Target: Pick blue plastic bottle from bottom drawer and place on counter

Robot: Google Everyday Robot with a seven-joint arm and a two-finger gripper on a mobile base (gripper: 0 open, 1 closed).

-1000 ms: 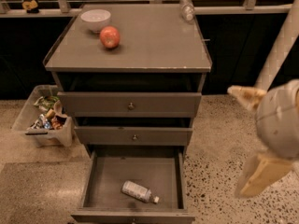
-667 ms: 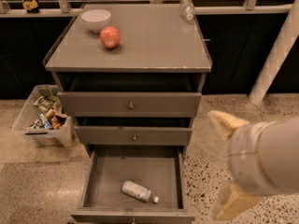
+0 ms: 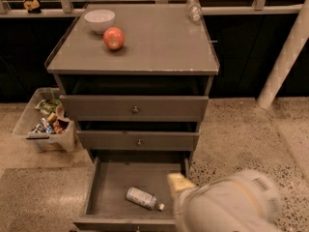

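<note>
The blue plastic bottle (image 3: 143, 198) lies on its side in the open bottom drawer (image 3: 113, 180), cap pointing right. The counter (image 3: 154, 47) tops the grey cabinet. My gripper (image 3: 179, 182) shows as a blurred yellowish tip on a white arm at the lower right, just right of the bottle and over the drawer's right side, apart from the bottle.
On the counter stand a white bowl (image 3: 99, 20), a red apple (image 3: 114, 37) and a clear bottle (image 3: 193, 8) at the back right. A clear bin of snacks (image 3: 44, 125) sits on the floor left of the cabinet. A white post (image 3: 285, 57) stands at the right.
My arm has swung left and down, from beside the cabinet at the right to the bottom drawer's right side. The bottle has not moved.
</note>
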